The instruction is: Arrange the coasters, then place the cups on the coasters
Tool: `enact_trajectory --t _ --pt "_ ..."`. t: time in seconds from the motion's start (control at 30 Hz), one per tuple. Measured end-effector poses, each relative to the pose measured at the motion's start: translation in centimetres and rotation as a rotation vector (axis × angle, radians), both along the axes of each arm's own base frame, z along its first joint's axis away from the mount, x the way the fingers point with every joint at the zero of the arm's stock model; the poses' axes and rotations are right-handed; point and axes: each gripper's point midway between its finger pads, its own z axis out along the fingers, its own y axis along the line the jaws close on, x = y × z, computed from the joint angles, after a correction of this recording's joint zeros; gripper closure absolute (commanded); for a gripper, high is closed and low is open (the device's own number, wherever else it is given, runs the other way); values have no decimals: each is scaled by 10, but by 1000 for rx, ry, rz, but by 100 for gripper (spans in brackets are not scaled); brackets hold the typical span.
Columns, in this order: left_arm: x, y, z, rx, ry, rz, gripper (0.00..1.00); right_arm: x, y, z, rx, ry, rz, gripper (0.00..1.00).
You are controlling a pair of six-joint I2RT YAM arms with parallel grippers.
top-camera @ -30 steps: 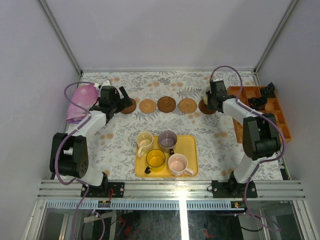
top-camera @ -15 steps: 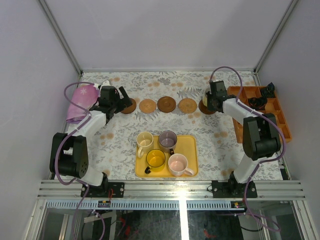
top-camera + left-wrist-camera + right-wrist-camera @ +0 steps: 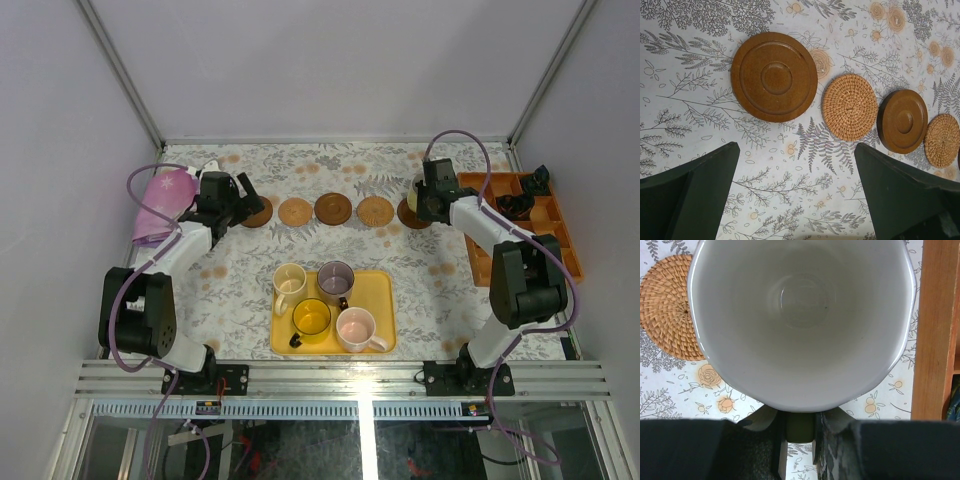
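Five coasters lie in a row across the table: dark [image 3: 260, 213], woven [image 3: 295, 212], dark [image 3: 333, 208], woven [image 3: 375, 211], and a dark one [image 3: 408, 219] partly under the right gripper. My right gripper [image 3: 428, 200] is shut on the handle [image 3: 800, 424] of a pale greenish-white cup [image 3: 802, 315], held at that last coaster. My left gripper [image 3: 795, 147] hangs open and empty near the leftmost coaster [image 3: 774, 76]. Cream [image 3: 290, 279], grey-purple [image 3: 335, 275], yellow [image 3: 311, 317] and pink [image 3: 356, 326] cups stand on the yellow tray [image 3: 383, 283].
An orange compartment tray [image 3: 560, 235] with small black objects runs along the right edge, close beside the held cup [image 3: 935, 330]. A pink bag-like object [image 3: 160, 200] lies at the far left behind the left arm. White walls enclose the table.
The right arm has shifted slightly right and back with the cup still in its grip. The left arm and the cups on the tray have not moved.
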Motion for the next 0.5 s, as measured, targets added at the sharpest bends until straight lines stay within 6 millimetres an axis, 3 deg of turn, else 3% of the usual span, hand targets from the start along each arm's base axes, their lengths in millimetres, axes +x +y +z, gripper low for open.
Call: enact_trajectory --t 0.5 --pt "-1 1 -1 5 4 1 0 -8 -1 -4 -4 35 -5 100"
